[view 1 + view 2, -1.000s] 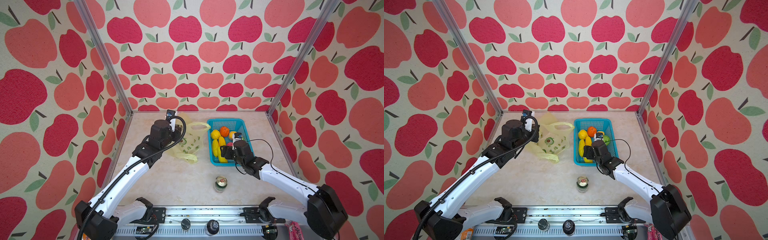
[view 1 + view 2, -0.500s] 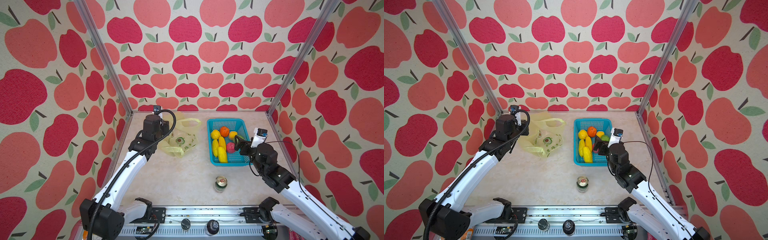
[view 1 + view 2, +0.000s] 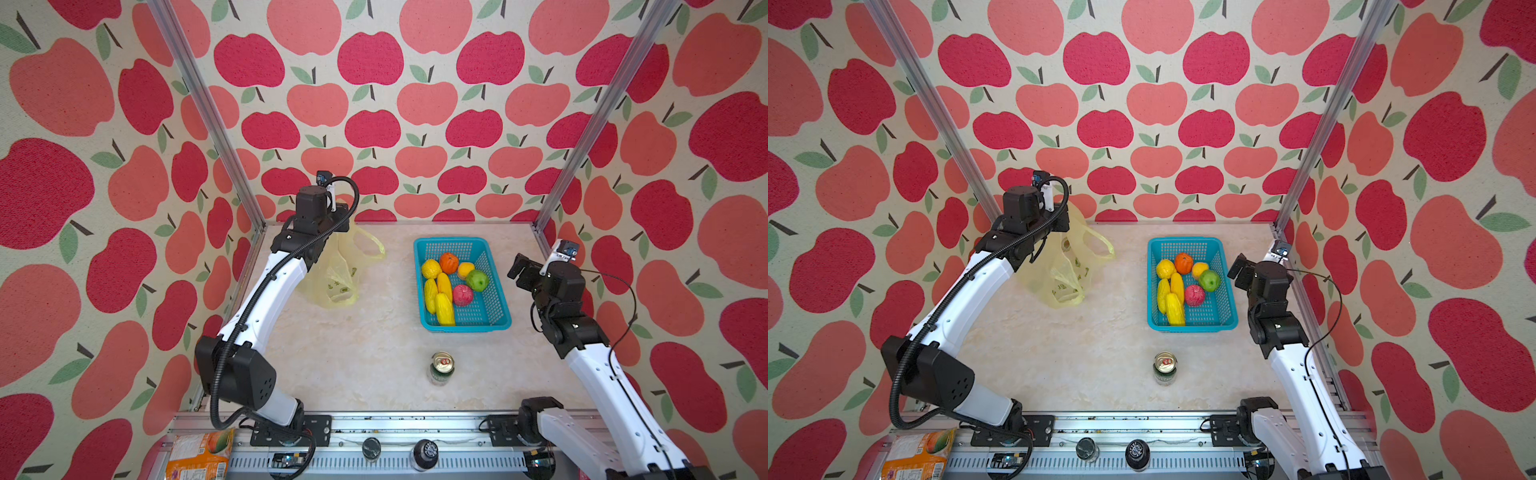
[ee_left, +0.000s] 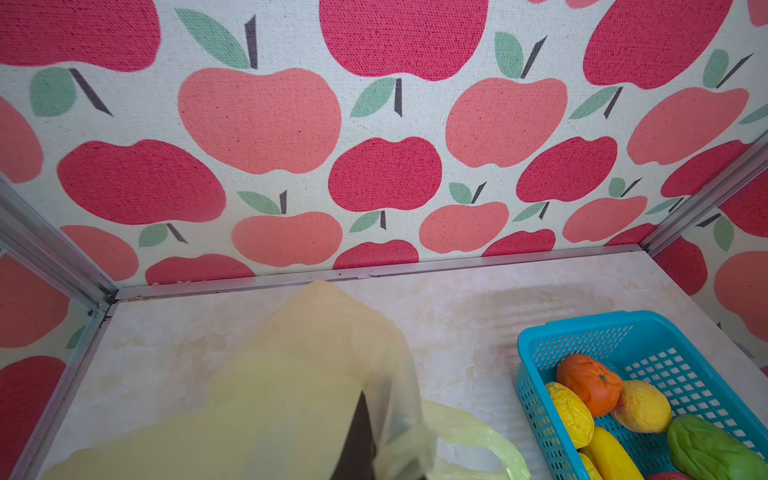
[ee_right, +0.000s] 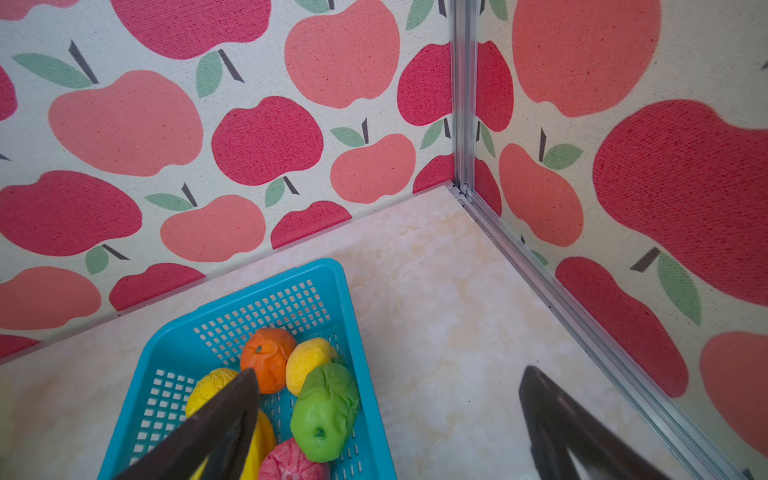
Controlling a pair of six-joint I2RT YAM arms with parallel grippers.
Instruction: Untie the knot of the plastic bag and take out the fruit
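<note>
The plastic bag hangs limp at the back left, its lower end near the table, and my left gripper is shut on its top. In the left wrist view the bag drapes over the jaws and only one dark finger shows. A loose loop handle hangs open; the knot is out of view. The fruit lies in the turquoise basket: orange, lemon, green, pink-red and long yellow pieces. My right gripper stands open and empty just right of the basket, also seen in the right wrist view.
A green drink can stands upright near the front middle of the table. An orange snack packet lies off the table at the front left. Apple-print walls and metal corner posts close in the back and sides.
The left arm has lifted the bag up and back toward the left corner. The right gripper has pulled out of the basket to the right and opened wide.
</note>
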